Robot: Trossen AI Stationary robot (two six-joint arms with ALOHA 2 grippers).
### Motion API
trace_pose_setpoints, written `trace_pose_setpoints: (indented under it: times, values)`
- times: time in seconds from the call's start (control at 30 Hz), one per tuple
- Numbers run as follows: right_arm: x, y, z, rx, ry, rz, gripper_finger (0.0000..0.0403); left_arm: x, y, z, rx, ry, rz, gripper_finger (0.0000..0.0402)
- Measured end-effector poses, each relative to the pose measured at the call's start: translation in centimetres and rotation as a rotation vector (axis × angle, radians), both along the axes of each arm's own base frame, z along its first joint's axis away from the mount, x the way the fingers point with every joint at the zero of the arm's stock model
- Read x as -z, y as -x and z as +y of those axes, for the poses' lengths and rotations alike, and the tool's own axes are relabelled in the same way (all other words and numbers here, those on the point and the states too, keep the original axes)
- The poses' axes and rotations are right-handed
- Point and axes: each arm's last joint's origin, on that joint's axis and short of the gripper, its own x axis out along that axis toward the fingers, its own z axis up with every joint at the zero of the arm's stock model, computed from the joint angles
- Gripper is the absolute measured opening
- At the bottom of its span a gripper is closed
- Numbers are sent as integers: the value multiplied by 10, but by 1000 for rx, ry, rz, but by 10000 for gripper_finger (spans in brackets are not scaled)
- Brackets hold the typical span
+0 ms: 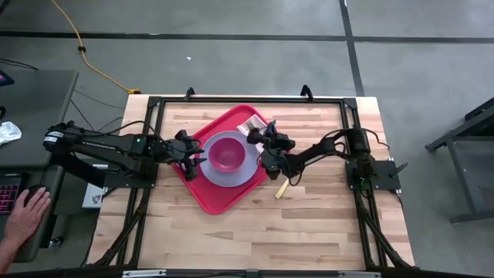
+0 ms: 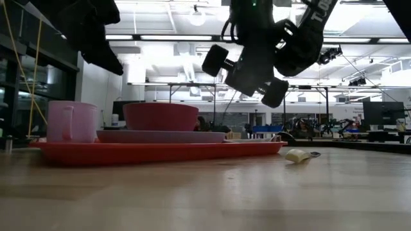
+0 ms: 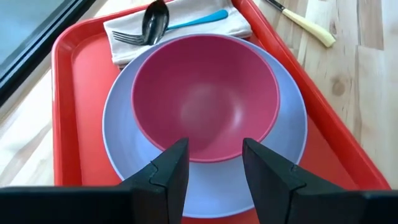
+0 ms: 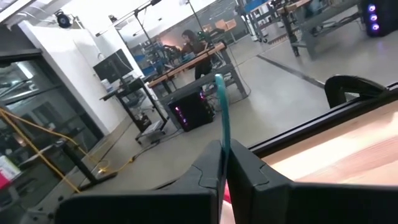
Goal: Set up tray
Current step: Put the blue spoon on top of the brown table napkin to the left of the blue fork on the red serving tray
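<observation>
The red tray [image 1: 202,193] lies mid-table and carries a lavender plate [image 1: 245,171] with a deep pink bowl [image 1: 226,154] on it. On a white napkin [image 3: 124,46] at the tray's far right corner I see fork tines, a dark spoon bowl [image 3: 155,22] and a teal handle. My left gripper [image 3: 214,146] hovers open over the plate's left rim, pointing at the bowl. My right gripper [image 1: 261,141] hangs over the tray's right side by the napkin, shut on a thin teal handle. That handle belongs to the spoon. My right gripper pinches a thin teal utensil handle [image 4: 222,134] between its two fingers. The fingers point about level and lie across the handle, whose free end [image 4: 218,81] sticks out past them. In the right wrist view the rest of the utensil is hidden behind the fingers.
A cream-handled knife [image 1: 282,189] lies on the wooden table just right of the tray. A pink cup [image 2: 70,122] stands on the tray's left part in the low view. A person's hand [image 1: 27,215] rests on a mouse beside a keyboard beyond the table's left edge.
</observation>
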Motion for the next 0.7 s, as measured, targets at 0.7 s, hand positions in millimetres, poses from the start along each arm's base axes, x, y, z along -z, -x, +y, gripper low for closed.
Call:
trace_pose_setpoints:
  times: [0.7]
  values:
    - [18,-3,-9,-69,-15,-25,0,1,0,0,29,-30,19,179]
